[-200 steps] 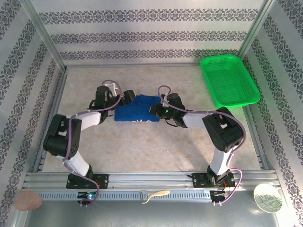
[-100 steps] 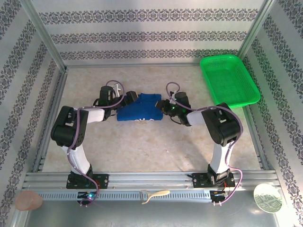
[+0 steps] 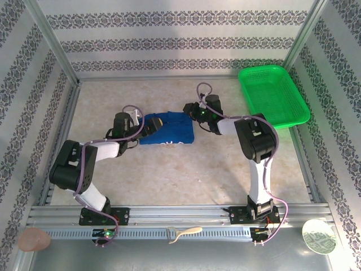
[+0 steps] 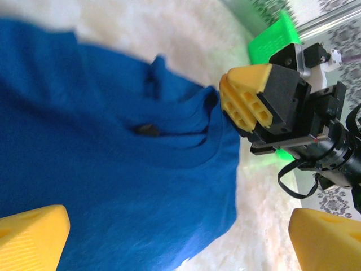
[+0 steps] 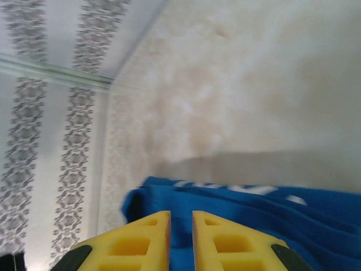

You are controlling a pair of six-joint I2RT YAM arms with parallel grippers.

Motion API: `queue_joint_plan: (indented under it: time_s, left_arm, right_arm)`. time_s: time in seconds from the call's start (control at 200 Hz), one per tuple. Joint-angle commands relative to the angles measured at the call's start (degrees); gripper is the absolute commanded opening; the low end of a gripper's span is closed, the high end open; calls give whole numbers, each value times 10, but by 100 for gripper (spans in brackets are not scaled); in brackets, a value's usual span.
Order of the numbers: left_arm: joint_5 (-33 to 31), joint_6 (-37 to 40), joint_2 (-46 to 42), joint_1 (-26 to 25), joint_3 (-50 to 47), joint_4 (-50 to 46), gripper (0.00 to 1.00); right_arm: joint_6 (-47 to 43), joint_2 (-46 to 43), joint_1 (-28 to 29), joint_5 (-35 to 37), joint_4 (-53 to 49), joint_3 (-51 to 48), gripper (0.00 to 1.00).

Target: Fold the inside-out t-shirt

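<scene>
We see the blue t-shirt [image 3: 169,129] lying folded into a compact rectangle on the table [image 3: 169,175], between the two arms. The left gripper [image 3: 151,126] hovers at its left edge, jaws spread wide, nothing in them. In its wrist view the yellow fingertips [image 4: 31,237] stand far apart over the cloth. The right gripper [image 3: 192,110] is at the shirt's far right corner, jaws almost together. We cannot tell if cloth is pinched. The green basket [image 3: 273,96] sits well apart.

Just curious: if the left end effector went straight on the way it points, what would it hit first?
Most likely the blue t-shirt, spread right ahead of the left end effector; the right end effector lies beyond it.
</scene>
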Motion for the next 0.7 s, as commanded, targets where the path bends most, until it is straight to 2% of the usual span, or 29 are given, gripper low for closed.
queue_joint_plan:
  time_s: [0.0, 0.13, 0.235, 0.29, 0.375, 0.445, 0.559, 0.614, 0.694]
  left_arm:
    - [13, -20, 34, -7, -16, 65, 100]
    - [20, -26, 56, -7, -22, 86, 100]
    - [19, -31, 24, -7, -25, 81, 100]
    - [10, -20, -7, -7, -19, 42, 100]
    - [-15, 23, -67, -6, 11, -70, 99]
    - [-56, 76, -117, -7, 46, -194, 99]
    - [-174, 125, -177, -6, 92, -346, 99]
    - [-233, 134, -195, -4, 102, -384, 99]
    - [-266, 143, -212, 2, 101, -387, 99]
  right_arm:
    - [12, 8, -2, 11, 0, 1, 21]
    - [-10, -29, -10, -13, -7, -16, 23]
    - [-31, -82, -17, -32, -21, -37, 26]
    - [-42, -112, -17, -39, -36, -47, 26]
    - [-52, -160, -15, -46, -55, -69, 27]
    - [-64, -199, -10, -46, -74, -89, 28]
    - [-91, -260, 8, -22, -117, -123, 32]
    - [-102, -284, 21, 1, -140, -137, 35]
    - [-109, -305, 43, 25, -155, -154, 38]
